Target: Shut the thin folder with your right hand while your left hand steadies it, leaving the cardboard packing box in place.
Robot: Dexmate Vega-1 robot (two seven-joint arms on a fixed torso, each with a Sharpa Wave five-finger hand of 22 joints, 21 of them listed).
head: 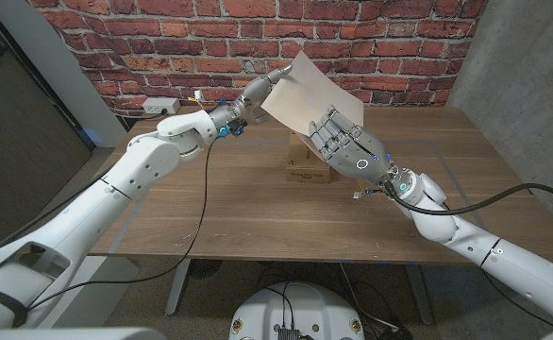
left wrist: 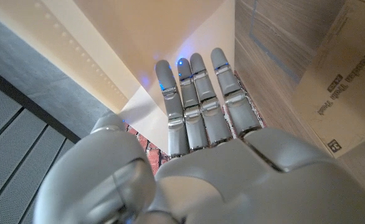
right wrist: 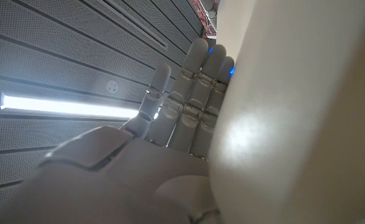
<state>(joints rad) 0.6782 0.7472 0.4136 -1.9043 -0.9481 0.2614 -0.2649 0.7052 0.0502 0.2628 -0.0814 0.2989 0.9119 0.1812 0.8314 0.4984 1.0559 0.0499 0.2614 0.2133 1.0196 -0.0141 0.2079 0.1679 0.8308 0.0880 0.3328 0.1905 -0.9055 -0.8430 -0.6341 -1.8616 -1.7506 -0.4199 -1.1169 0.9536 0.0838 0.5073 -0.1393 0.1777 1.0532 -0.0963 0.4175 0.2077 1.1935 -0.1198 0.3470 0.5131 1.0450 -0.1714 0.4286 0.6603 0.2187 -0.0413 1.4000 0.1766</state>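
1. Cream card forms the thin folder (head: 307, 99), which is raised in the air between the two hands, just above the cardboard packing box (head: 307, 166) on the wooden table (head: 220, 208).
2. The left hand (head: 256, 94) is placed at the folder's upper edge, fingers (left wrist: 198, 106) extended straight along the sheet. Whether the sheet is pinched cannot be told; nothing is seen enclosed, though the hand is nearly closed.
3. The right hand (head: 344, 142) is laid against the sheet's face with fingers (right wrist: 195, 93) close together and nothing grasped.
4. For a clean closure, the raised leaf should be pressed by the right palm toward the left hand's side, evenly along the sheet and not at one corner, so that no crease is formed.
5. The left hand should be kept firm at its edge so that the folder does not slide.
6. Downward force onto the box below the right hand should be avoided, so that the box is not shifted.
7. Count: one folder, one box, one table, two hands.
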